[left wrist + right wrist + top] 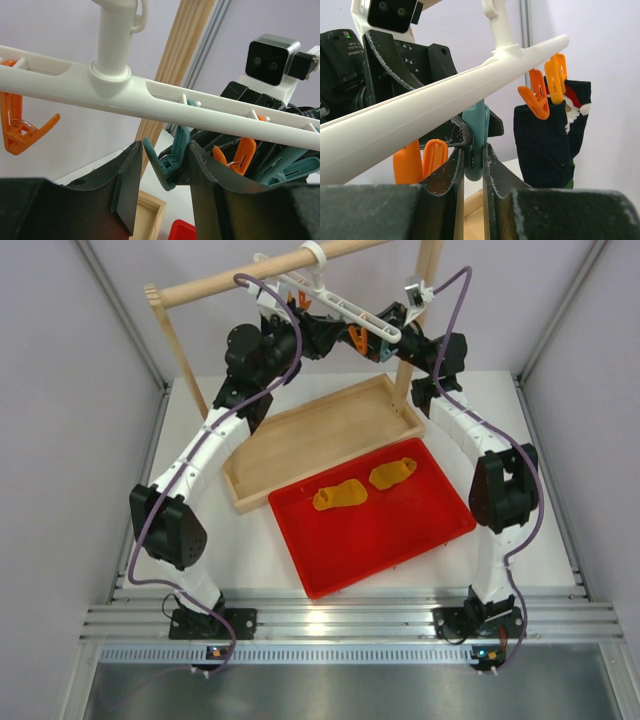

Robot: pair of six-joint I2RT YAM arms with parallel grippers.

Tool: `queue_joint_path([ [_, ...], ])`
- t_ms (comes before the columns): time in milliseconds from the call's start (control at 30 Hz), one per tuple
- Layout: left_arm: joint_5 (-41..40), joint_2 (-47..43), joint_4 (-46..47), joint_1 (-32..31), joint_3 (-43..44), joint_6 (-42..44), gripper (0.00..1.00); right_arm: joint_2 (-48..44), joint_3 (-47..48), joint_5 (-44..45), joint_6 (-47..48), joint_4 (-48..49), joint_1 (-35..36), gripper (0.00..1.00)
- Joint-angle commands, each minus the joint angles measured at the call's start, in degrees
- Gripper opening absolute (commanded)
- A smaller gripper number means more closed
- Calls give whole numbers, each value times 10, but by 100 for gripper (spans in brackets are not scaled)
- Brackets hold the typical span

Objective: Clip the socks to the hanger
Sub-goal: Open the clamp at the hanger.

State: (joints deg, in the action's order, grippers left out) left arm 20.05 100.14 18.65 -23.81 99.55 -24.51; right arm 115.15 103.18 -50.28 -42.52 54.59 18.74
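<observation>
Up at the wooden rail (260,272), the right gripper (474,165) pinches a teal clip (476,135) of the hanger (345,308); the left gripper (162,185) has its fingers apart. The dark socks hang from the hanger.

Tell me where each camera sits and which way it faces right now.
Top external: above and behind the arms, looking down on red tray, socks, hanger; both arms show.
Left wrist: under the hanger, looking up at its bar; own fingers flank a teal clip.
Right wrist: below the bar, looking up along it; own fingers pinch a teal clip.
Shared: both wrist views show the bar and each other's camera.
</observation>
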Motion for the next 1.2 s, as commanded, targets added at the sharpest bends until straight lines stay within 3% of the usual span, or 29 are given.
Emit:
queue_joint_path([
  [0, -26, 13, -36, -1, 21, 11, 47, -30, 12, 1, 19, 25, 8, 0],
  [733, -100, 27, -55, -22, 68, -57, 50, -53, -19, 30, 81, 3, 20, 0],
  [833, -103, 30, -56, -22, 73, -61, 45, -55, -23, 27, 80, 5, 20, 0],
  [967, -114, 28, -52, -22, 71, -63, 24, -59, -30, 24, 81, 1, 19, 0],
  [1000, -110, 28, -51, -22, 71, -62, 13, -60, -32, 23, 78, -2, 18, 0],
  [1033, -107, 28, -49, -22, 70, -61, 9, -61, -34, 19, 76, -4, 17, 2],
  [1100, -104, 27, -49, -22, 68, -56, 0, -63, -45, 15, 59, -6, 9, 15],
  [1133, -103, 28, -49, -21, 67, -53, 0, -66, -51, 7, 54, -5, 4, 28],
  [1167, -102, 27, -49, -21, 66, -51, 0, -72, -57, 3, 49, -6, 2, 32],
])
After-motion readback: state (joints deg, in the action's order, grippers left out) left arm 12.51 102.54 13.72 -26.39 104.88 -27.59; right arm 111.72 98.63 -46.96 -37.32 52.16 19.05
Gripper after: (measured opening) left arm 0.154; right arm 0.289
